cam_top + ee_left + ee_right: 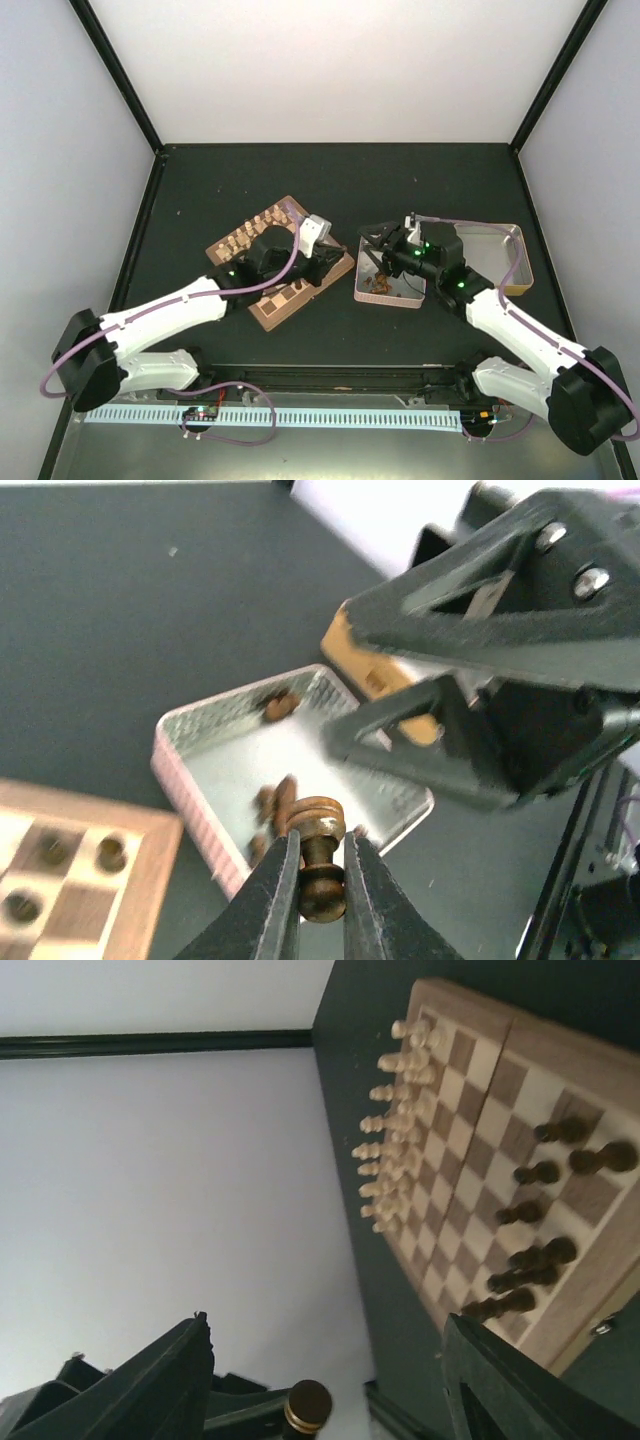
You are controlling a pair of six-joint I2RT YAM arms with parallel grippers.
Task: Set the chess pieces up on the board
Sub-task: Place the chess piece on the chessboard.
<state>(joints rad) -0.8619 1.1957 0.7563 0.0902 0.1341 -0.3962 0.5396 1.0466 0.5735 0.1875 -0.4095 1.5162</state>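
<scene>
My left gripper (322, 836) is shut on a dark brown pawn (322, 865) and holds it above the right corner of the board. Several more dark pieces (280, 705) lie in the tin. In the top view the left gripper (330, 262) sits over the board's right end. My right gripper (372, 250) is open and empty over the tin's left end. In the right wrist view (325, 1325) it faces the held pawn (307, 1407). Several dark pieces (545, 1170) stand on the board (520, 1070).
Cream pieces (395, 1140) stand in two rows along the board's far side (255, 230). A tan tray (508, 262) lies to the right of the tin. The right gripper's black body (500, 660) hangs high above the tin. Pale walls edge the table.
</scene>
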